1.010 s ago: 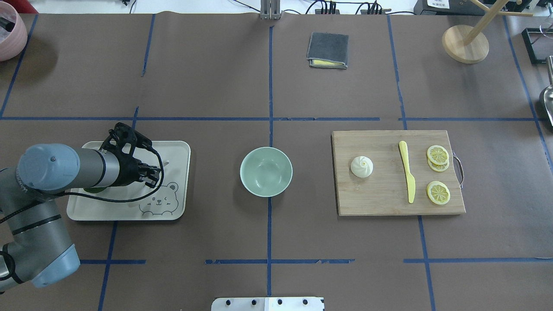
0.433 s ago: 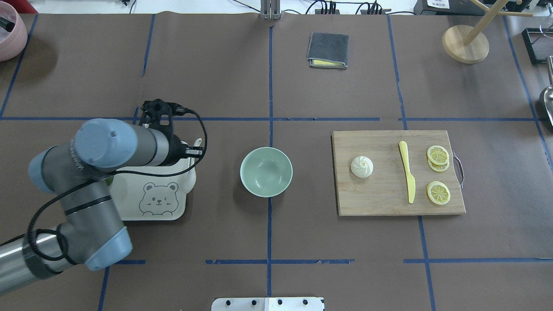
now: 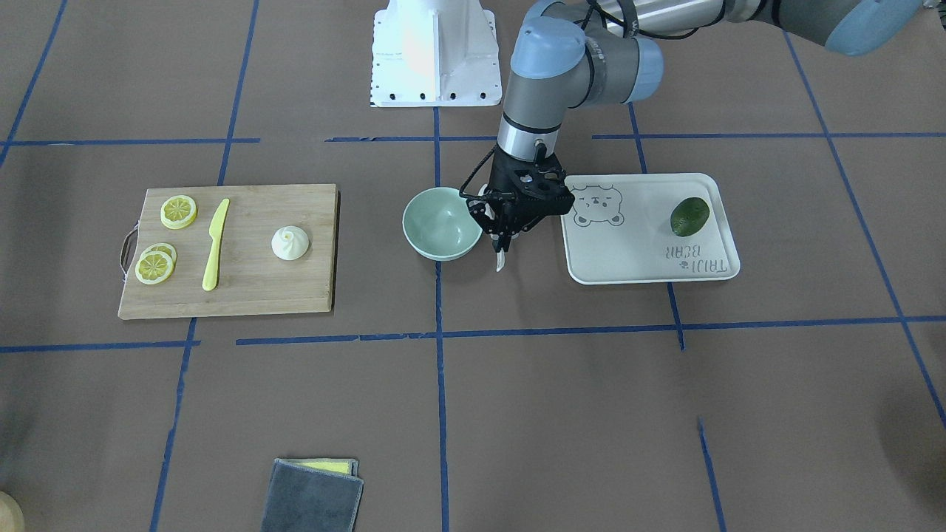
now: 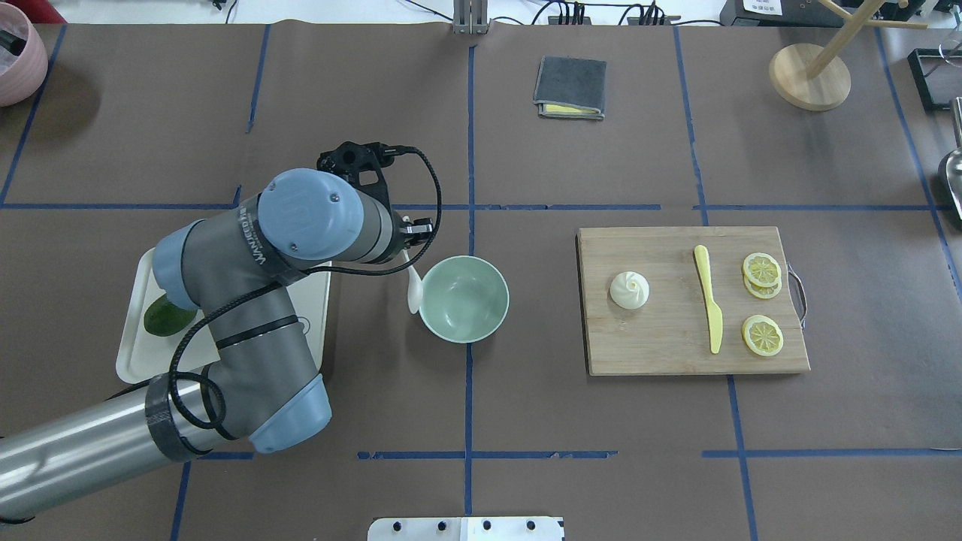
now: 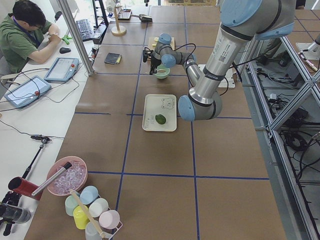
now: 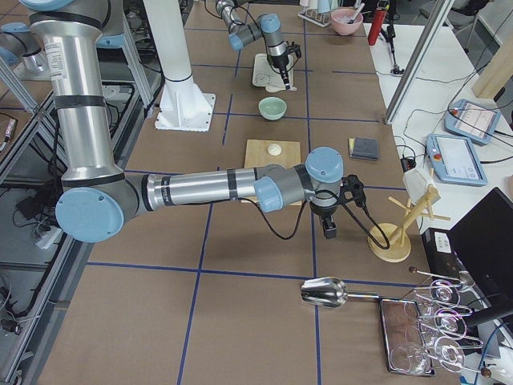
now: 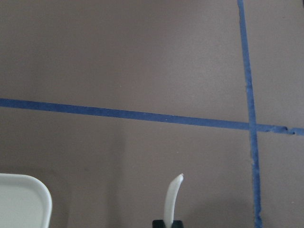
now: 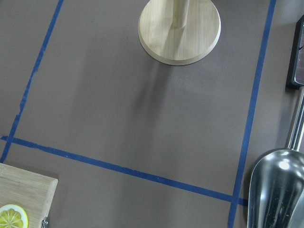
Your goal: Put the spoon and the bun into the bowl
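My left gripper (image 4: 410,242) is shut on the handle of the pale spoon (image 4: 413,291), which is held roughly level just outside the left rim of the mint-green bowl (image 4: 464,298). In the front-facing view the gripper (image 3: 503,236) holds the spoon (image 3: 500,258) right beside the bowl (image 3: 442,230). The left wrist view shows the spoon's curved end (image 7: 172,199) over bare table. The white bun (image 4: 629,290) sits on the wooden cutting board (image 4: 661,342), far from both grippers. My right gripper (image 6: 329,229) hovers beyond the board; I cannot tell whether it is open or shut.
The white bear tray (image 4: 316,300) with a green avocado (image 4: 167,315) lies left of the bowl, under my left arm. A yellow knife (image 4: 709,297) and lemon slices (image 4: 762,334) share the board. A grey cloth (image 4: 570,88), a wooden stand (image 4: 809,77) and a metal scoop (image 8: 278,190) lie further off.
My left arm has lifted the spoon off the bear tray and carried it right, from over the tray to the bowl's left rim. The bowl and bun have not moved.
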### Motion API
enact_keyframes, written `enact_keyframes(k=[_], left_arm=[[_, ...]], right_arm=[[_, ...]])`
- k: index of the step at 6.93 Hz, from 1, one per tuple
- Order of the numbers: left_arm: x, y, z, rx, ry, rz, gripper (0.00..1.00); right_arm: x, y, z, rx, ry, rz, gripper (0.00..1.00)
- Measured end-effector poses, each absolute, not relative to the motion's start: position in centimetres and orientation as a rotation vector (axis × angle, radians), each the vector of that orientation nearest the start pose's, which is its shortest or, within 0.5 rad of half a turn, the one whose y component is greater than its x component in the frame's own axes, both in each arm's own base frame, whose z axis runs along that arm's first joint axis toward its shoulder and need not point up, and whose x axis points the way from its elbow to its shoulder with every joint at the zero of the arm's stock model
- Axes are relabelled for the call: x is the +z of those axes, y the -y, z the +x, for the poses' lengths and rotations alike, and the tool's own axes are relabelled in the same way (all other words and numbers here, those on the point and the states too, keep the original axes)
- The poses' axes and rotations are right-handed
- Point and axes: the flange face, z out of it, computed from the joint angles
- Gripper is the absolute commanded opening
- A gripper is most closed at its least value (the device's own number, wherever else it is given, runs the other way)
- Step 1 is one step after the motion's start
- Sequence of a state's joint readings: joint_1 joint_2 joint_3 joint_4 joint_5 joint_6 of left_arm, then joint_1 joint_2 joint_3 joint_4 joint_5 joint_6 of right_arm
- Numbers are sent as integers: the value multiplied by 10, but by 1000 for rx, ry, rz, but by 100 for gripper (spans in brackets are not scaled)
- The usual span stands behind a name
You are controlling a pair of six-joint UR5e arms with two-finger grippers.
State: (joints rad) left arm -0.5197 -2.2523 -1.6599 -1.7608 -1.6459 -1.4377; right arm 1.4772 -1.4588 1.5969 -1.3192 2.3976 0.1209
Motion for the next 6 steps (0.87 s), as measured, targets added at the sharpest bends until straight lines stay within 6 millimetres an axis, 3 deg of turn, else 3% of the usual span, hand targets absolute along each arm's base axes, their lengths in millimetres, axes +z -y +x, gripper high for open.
enact_keyframes(k=[1,2,3,6], left_arm=[[186,451,552,-357,-933,223,10],[182,444,567,-367,-928,221,47],[182,434,577,-359,-926,226,99],[185,425,572,-264,-919,292,100]], right_arm=[[555,557,8,-132,851,276,100],[555,557,8,-131,851,277,100],[554,557,8,-131,851,278,100],[547,558,8,-136,852,289,100]])
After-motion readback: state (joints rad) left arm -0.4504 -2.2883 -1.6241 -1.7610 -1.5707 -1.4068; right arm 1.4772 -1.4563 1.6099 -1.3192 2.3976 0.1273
